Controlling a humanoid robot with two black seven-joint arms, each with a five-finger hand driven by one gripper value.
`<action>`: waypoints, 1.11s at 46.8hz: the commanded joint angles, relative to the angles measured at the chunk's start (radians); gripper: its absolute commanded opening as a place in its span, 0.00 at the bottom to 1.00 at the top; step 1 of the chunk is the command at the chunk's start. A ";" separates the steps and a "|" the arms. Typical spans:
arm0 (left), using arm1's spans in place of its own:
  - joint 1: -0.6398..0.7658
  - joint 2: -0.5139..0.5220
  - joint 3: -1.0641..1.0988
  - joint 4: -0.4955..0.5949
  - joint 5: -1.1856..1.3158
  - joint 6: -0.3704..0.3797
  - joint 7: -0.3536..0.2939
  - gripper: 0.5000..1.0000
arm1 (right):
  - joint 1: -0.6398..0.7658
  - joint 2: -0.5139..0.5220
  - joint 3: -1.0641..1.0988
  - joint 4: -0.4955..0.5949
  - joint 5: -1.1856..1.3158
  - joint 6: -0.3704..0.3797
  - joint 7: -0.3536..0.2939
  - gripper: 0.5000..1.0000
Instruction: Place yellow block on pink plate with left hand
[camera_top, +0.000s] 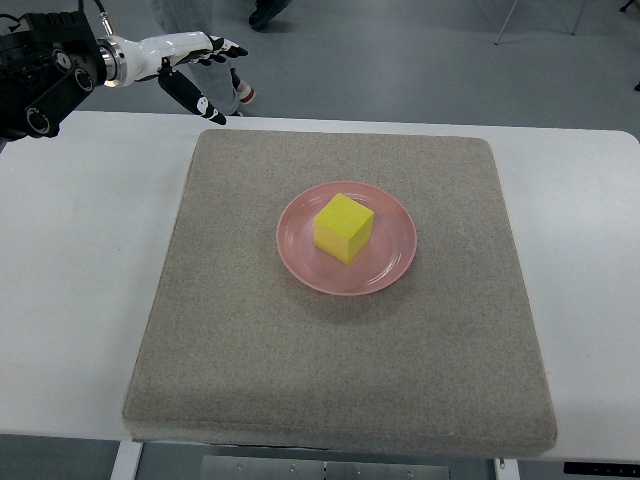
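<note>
Listing contents, largest first.

1. White table (60, 260): fills most of the frame, bare at left and right.
2. Grey felt mat (250, 380): square, centred on the table; looks soft and grippy.
3. Left hand (200, 72): upper left of the frame, beyond the mat's far left corner, well apart from the plate. Fingers spread and relaxed, holding nothing.
4. Pink plate (390, 265): round, shallow, middle of the mat.
5. Yellow block (343, 227): 1 cube, resting on the plate, slightly left of its centre, turned corner-on to the camera.

Handling judgement: the block looks light and rigid, possibly foam or plastic, matte rather than slick, not fragile. Best taken across 2 opposite vertical faces from above. Placement appears complete.

Right hand: not in view.
</note>
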 joint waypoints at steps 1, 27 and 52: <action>0.009 -0.003 -0.002 0.033 -0.058 0.017 0.005 0.98 | 0.000 0.000 0.000 0.000 0.000 0.000 0.000 0.85; 0.070 -0.008 -0.012 0.108 -0.610 0.178 0.135 0.98 | -0.001 0.000 0.000 0.000 0.000 0.000 0.000 0.85; 0.184 -0.011 -0.478 0.122 -0.818 0.209 0.135 0.97 | 0.000 0.000 0.000 0.000 0.000 0.000 0.000 0.85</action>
